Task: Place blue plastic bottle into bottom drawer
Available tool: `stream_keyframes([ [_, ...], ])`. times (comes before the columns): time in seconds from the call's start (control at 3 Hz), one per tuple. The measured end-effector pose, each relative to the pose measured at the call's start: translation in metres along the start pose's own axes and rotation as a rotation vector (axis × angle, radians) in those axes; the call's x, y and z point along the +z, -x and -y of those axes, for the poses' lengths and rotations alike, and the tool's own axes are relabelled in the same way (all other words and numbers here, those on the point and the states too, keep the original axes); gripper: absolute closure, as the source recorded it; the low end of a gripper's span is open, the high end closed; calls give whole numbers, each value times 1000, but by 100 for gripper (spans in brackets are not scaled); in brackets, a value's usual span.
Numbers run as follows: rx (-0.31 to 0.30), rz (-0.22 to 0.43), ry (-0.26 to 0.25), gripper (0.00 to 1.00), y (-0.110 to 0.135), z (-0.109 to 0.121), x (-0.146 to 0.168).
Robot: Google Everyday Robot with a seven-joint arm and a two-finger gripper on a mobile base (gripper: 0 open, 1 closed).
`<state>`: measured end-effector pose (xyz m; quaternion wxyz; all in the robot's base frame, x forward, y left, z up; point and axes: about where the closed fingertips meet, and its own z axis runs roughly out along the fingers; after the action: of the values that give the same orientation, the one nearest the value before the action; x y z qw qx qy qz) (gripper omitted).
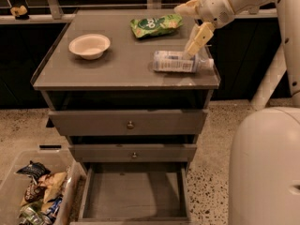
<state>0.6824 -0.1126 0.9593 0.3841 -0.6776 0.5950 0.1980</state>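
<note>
Dim room, speckled floor (215, 125), grey cabinet centre-frame w/ a flat tabletop (117, 74).

Camera view, the only one: your claw (192, 26) hung over the tabletop's right side, fingers spread wide, gripping nothing. One finger pointed down, tip just above the blue plastic bottle (177, 61); couldn't tell if it touched. The other stuck out left, toward the green snack bag (154, 25).

The bottle lay on its side near the right-front edge, cap end apparently to the right, long axis approx. parallel to that edge. My read: you had the claw wide b/c the bottle was flat on its side and the fingers needed to straddle its body from above. The wrist looked tilted, so it prob. needed squaring up first.

The bottom drawer (136, 196) stood pulled out, floor bare, below the cabinet front, so a drop-in needed no extra step. The 2 upper drawers (129, 122) were shut, leaving the way down clear.

The bowl (89, 46) sat left, well apart from the bottle: no obstacle. The snack bin (28, 156) stood on the floor just beside the drawer's left wall, so a release there was the risk. Grasp not yet made.
</note>
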Motion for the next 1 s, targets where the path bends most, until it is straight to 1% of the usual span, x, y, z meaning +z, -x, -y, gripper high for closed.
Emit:
stream_keyframes([
  [0.33, -21, -13, -20, 0, 3, 9, -2],
  [0.67, -20, -14, -20, 0, 2, 9, -2],
  [1.0, -3, -38, -18, 0, -2, 14, 7],
])
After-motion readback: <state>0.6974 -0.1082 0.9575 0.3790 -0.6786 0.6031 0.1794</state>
